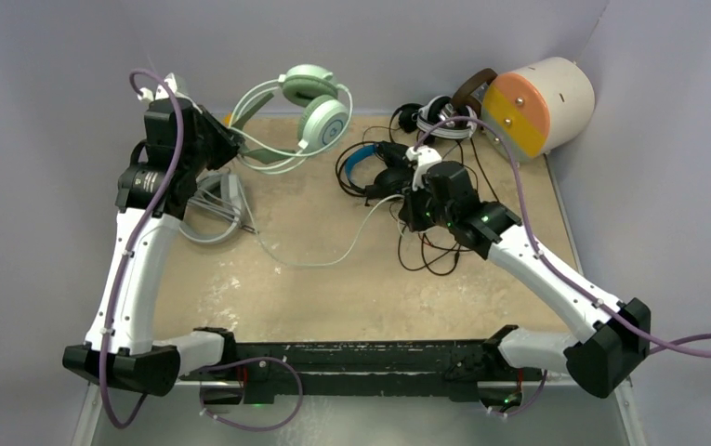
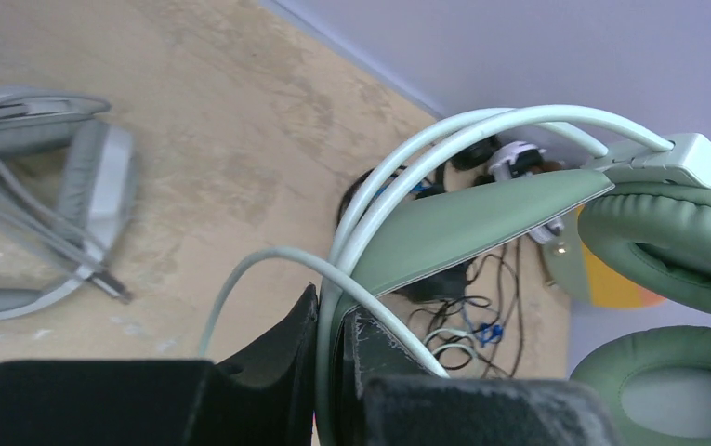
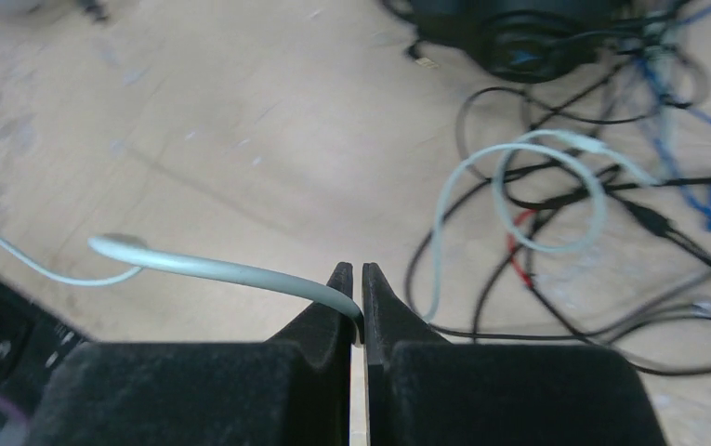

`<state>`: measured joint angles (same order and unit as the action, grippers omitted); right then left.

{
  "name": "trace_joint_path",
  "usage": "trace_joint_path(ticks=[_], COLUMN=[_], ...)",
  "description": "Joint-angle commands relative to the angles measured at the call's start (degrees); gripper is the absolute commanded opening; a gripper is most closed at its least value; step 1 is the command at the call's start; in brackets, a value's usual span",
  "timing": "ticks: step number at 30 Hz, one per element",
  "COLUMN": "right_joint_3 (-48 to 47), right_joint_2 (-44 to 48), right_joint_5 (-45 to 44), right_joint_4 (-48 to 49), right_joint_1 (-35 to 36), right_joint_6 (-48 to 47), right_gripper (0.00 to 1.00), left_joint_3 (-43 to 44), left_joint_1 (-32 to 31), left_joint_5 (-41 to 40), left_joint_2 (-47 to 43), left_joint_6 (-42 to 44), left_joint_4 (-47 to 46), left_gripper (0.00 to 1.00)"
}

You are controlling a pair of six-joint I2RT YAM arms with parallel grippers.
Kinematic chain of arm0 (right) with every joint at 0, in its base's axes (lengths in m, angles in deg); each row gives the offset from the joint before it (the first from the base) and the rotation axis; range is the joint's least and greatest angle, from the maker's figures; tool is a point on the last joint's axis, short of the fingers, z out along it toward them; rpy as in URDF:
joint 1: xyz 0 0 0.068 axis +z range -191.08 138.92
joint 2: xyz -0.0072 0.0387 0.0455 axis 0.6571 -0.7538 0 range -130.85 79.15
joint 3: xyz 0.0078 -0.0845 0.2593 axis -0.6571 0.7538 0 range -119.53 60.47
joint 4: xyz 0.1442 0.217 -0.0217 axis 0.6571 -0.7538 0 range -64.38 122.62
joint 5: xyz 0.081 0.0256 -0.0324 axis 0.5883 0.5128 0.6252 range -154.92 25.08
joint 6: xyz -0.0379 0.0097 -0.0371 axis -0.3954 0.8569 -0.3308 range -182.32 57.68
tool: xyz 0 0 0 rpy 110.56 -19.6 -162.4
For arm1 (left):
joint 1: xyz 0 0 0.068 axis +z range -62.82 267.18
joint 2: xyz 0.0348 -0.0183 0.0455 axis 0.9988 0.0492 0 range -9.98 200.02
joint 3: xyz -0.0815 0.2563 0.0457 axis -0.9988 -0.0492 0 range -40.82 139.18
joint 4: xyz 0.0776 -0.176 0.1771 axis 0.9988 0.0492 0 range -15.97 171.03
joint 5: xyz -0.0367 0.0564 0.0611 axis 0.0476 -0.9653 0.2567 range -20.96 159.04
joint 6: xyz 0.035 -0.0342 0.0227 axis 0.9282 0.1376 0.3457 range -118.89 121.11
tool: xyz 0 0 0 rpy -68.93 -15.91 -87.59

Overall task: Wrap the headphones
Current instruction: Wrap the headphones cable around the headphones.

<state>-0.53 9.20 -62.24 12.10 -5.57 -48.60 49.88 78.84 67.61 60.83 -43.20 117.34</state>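
**Two arms, matched pair**
- Left arm (image 1: 133,269), left of the frame: smooth white shell links, black joint housings, and a black wrist block at upper left.
- Right arm (image 1: 542,269), right of the frame: the same white links and black joints, with small green lights (image 1: 484,220) on the black wrist section.
- Base blocks (image 1: 124,364): black and angular, one at each lower corner, joined by a black rail (image 1: 370,358) along the bottom.
- Cables (image 1: 177,130): one lilac-purple lead per arm, running along the white links, with a white plug cap (image 1: 161,90) at the wrist.
- Left gripper (image 2: 328,344) and right gripper (image 3: 356,279): matte black, with tapered fingers (image 3: 319,321) and a grainy surface. The left wrist view shows pale scuffing along one inner edge.
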Motion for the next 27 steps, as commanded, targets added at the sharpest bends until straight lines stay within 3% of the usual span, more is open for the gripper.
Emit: trace_joint_path(ticks=[1, 4, 5, 8, 10, 18, 23, 27], right_joint_3=[-7.1, -9.5, -9.2, -6.5, -3.7, 3.8, 7.3, 6.1], right_joint_2=[-0.9, -3.2, -3.6, -3.9, -3.5, -3.7, -9.3, -15.6], right_joint_5=[-13.8, -10.9, -7.3, 6.0, 10.8, 25.3, 34.5, 39.1], right_joint_4=[-6.1, -7.0, -5.5, -0.1, 5.1, 25.7, 45.7, 55.4], right_joint_1=[-2.0, -2.6, -2.6, -2.6, -2.6, -2.7, -2.7, -1.9], right_joint_6=[1.1, 0.6, -0.5, -3.4, -3.5, -3.1, 0.7, 3.4], right_gripper=[0.0, 0.0, 0.06, 0.66, 0.81, 0.82, 0.84, 0.87], left_joint_3=[-3.3, -5.0, -5.4, -6.1, -6.0, -4.7, -4.7, -5.5], left_joint_1=[0.0, 0.0, 0.1, 0.0, 0.0, 0.0, 0.0, 0.0], left_joint_5=[-3.9, -2.9, -2.0, 2.4, 7.0, 21.9, 28.2, 31.3], left_joint_2=[-4.1, -4.9, -5.4, -7.2, -8.0, -9.8, -10.3, -11.1], left_joint_6=[3.1, 3.4, 3.9, 5.4, 5.9, 6.9, 5.8, 5.1], left_joint_4=[-1.2, 1.1, 1.2, 0.8, 1.2, 3.9, 3.9, 2.9], left_gripper=[0.0, 0.0, 0.0, 0.0, 0.0, 0.0, 0.0, 0.0])
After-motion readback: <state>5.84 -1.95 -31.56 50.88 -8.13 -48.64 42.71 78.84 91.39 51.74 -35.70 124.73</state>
